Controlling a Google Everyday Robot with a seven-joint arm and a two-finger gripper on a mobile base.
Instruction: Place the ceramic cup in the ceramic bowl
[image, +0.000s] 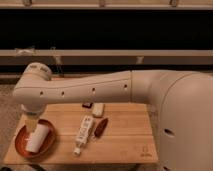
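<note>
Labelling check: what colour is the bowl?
Orange-red bowl, camera view; cup in it, gripper above.

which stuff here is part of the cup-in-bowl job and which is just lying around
Job:
ceramic cup, lying in the bowl
ceramic bowl
gripper, over the bowl

Lying about:
white remote-like stick
dark red oblong item
small pale block
small dark item
</note>
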